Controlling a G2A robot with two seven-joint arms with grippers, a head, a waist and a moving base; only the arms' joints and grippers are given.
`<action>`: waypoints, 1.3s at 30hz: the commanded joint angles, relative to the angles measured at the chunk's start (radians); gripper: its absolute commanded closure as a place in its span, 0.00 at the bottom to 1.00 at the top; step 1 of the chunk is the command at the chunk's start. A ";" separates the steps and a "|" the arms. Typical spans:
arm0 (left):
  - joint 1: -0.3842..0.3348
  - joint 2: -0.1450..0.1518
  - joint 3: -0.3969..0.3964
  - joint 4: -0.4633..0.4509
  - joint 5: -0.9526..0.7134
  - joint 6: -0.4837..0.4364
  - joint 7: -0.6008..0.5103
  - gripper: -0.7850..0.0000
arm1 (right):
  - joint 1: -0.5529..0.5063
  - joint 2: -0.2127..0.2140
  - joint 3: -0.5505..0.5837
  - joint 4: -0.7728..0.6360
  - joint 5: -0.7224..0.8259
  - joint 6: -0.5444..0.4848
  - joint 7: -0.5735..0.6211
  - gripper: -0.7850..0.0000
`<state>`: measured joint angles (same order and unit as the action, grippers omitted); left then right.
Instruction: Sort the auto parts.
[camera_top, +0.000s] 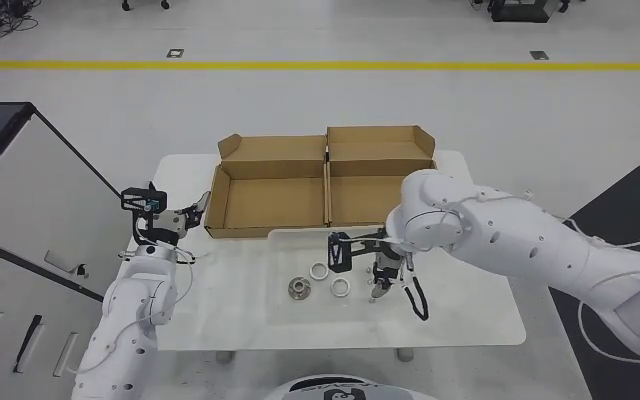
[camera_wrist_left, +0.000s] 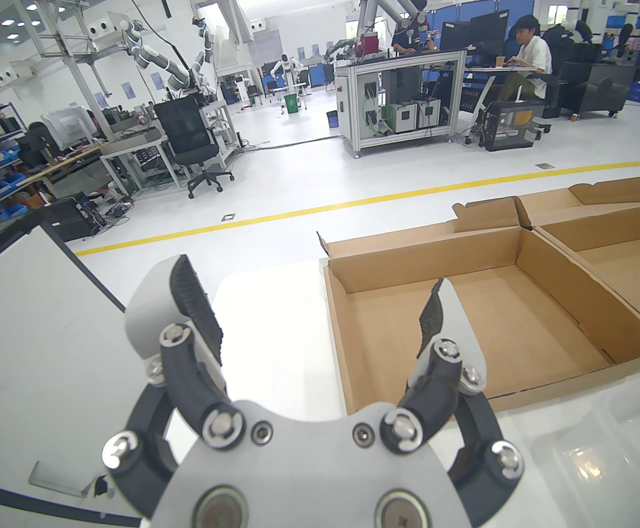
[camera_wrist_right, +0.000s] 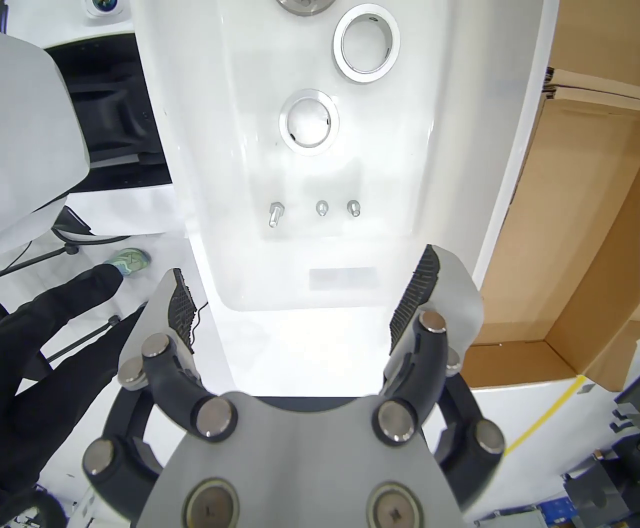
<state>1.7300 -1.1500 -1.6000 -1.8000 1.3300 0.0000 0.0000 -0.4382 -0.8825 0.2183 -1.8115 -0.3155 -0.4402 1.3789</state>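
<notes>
Two metal rings (camera_top: 318, 271) (camera_top: 340, 287) and a flanged hub (camera_top: 297, 289) lie in a shallow white tray (camera_top: 300, 236) in the middle of the table. In the right wrist view the rings (camera_wrist_right: 366, 46) (camera_wrist_right: 308, 121) lie beyond three small bolts (camera_wrist_right: 275, 214) (camera_wrist_right: 322, 207) (camera_wrist_right: 353, 207). My right gripper (camera_top: 383, 290) (camera_wrist_right: 305, 290) hangs open just above the tray's end near the bolts, holding nothing. My left gripper (camera_top: 197, 208) (camera_wrist_left: 315, 310) stands open and empty at the table's left side, next to the left cardboard box (camera_wrist_left: 475, 310).
Two open cardboard boxes (camera_top: 268, 195) (camera_top: 375, 190) sit side by side at the back of the table, both showing bare bottoms. A tilted white panel (camera_top: 50, 190) stands to the left of the table. The table front (camera_top: 470, 320) is bare.
</notes>
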 joint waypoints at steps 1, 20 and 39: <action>0.000 0.000 0.000 0.000 0.000 0.000 0.000 0.00 | -0.005 -0.009 -0.001 0.025 -0.008 -0.011 -0.019 0.00; 0.000 0.000 0.000 0.000 0.000 0.000 0.000 0.00 | -0.048 -0.080 -0.029 0.138 -0.078 -0.041 -0.040 0.00; 0.000 0.000 0.000 0.000 0.000 0.000 0.000 0.00 | -0.100 -0.123 -0.048 0.176 -0.114 -0.024 -0.023 0.56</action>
<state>1.7300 -1.1500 -1.6000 -1.8000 1.3300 0.0000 0.0000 -0.5358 -1.0042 0.1700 -1.6341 -0.4289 -0.4668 1.3534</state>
